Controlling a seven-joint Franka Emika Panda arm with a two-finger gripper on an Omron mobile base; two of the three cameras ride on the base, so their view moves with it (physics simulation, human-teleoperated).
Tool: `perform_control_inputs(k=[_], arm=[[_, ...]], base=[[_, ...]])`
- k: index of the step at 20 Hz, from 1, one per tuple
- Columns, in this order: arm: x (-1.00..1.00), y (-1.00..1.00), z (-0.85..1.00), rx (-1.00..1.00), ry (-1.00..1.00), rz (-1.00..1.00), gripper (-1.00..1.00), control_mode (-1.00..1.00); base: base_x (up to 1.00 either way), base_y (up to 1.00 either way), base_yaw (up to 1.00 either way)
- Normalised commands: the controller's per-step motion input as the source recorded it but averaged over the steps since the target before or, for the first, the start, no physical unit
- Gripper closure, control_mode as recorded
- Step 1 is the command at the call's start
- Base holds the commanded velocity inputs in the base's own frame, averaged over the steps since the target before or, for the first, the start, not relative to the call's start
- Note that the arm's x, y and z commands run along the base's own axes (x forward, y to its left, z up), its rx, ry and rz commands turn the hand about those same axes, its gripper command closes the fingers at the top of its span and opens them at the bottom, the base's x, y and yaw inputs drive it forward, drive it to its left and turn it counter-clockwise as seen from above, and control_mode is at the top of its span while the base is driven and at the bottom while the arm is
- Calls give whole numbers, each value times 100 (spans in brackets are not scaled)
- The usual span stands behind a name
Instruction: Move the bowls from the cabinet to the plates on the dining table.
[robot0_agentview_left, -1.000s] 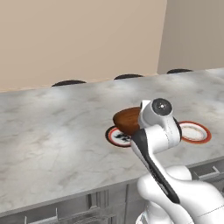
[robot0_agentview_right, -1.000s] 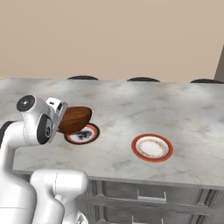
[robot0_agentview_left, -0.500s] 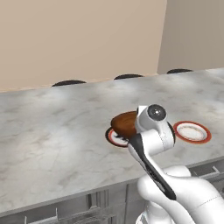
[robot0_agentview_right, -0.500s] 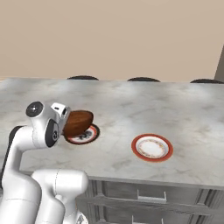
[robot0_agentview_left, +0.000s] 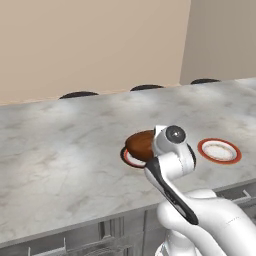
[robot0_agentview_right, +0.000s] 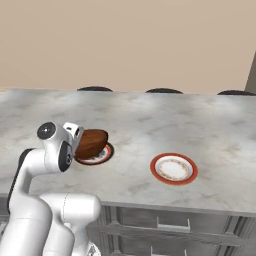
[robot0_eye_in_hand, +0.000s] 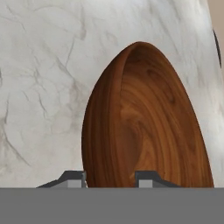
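Gripper (robot0_eye_in_hand: 110, 178) jaws clamped on rim of dark wood bowl (robot0_agentview_left: 140, 144), held tilted just over near plate (robot0_agentview_right: 98, 156) on marble dining table (robot0_agentview_left: 60, 165), 2nd plate (robot0_agentview_right: 173, 168) beside, bare

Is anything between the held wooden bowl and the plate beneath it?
Nothing visible. The claw grips the brown bowl by its rim, tilted, right over the near plate, whose uncovered rim looks bare. The other plate is also bare.

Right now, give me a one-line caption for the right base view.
Pincer holds the brown wooden bowl tilted over the left plate; the right plate sits bare.
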Motion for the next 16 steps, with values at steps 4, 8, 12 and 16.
perform_control_inputs(k=[4,8,12,16], arm=[[19,0,-25,0,0,1,100,-100],[17,0,-23,0,0,1,100,-100],[4,0,-18,0,1,0,100,-100],[7,0,-18,0,0,0,100,-100]], base=[[0,0,0],[0,0,0],[0,0,0],[0,0,0]])
